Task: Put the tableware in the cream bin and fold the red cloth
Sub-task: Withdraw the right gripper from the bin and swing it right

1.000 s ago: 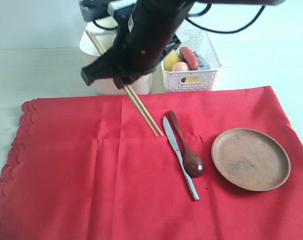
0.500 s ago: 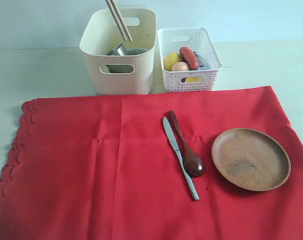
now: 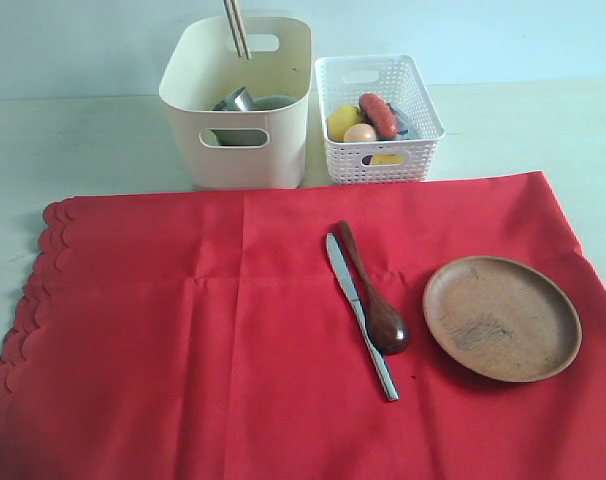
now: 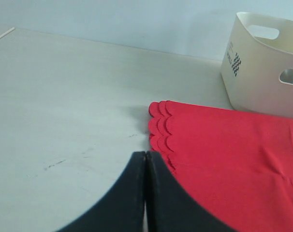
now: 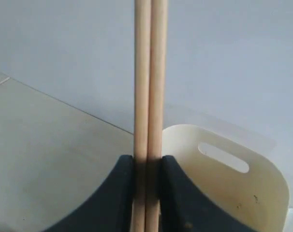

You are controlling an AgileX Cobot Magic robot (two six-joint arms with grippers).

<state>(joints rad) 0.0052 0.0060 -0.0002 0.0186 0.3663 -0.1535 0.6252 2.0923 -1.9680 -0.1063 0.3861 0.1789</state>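
Note:
The two wooden chopsticks [image 3: 236, 27] hang almost upright over the cream bin [image 3: 283, 150], their tips above its opening. My right gripper [image 5: 149, 162] is shut on the chopsticks [image 5: 149, 72] and is out of the exterior view. Inside the bin lie the steel cup [image 3: 233, 100] and the pale bowl [image 3: 274, 101]. On the spread red cloth [image 3: 183, 340] rest the steel knife [image 3: 360, 314], the dark wooden spoon [image 3: 374, 296] and the round wooden plate [image 3: 501, 317]. My left gripper [image 4: 145, 155] is shut and empty, held well above the table, short of the red cloth's [image 4: 224, 154] scalloped corner.
A white lattice basket [image 3: 415, 158] with food stands right of the cream bin [image 4: 262, 67]. Pale tabletop [image 3: 83, 140] surrounds the cloth at the left and back.
The right arm has risen out of the exterior view, lifting the chopsticks from the cloth to above the bin, where they have turned more upright. The left gripper has not moved.

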